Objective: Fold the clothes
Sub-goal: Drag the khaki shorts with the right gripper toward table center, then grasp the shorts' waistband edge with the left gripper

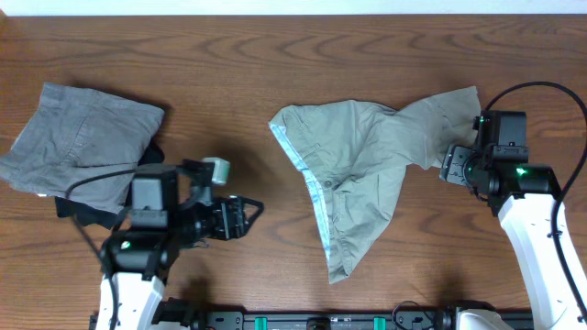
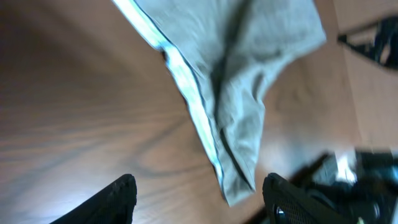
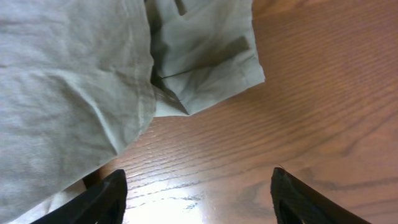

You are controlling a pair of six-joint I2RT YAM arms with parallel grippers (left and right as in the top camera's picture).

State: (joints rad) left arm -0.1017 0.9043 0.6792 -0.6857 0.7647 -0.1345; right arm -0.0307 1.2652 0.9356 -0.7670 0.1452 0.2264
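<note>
Two garments at the far left play no part: a folded pair of grey shorts (image 1: 78, 137) and, poking out from under it, a small black garment (image 1: 78, 209). Both lie well apart from the work, so they crowd only the left arm's base, not the fold. Next along, the left gripper (image 1: 249, 215) hangs over the bare table (image 1: 229, 64) with its fingers spread and nothing between them (its own camera shows only wood and the tip of a khaki leg beyond the gap), pointed at the khaki shorts (image 1: 367, 170) but short of them. Those shorts lie rumpled right of the table's middle, one leg trailing toward the near edge and the other thrown out to the right, with the pale blue edge (image 1: 307, 179) showing along the left side. The right gripper (image 1: 451, 165) sits just beside the right-hand leg, fingers likewise apart and empty. I judge the step in hand to be taking hold to flatten the cloth: each gripper should pinch a hem corner rather than a bunched middle, lift low, and draw outward together so the creases run out before any fold. The likeliest snag is catching two layers where the legs meet.
</note>
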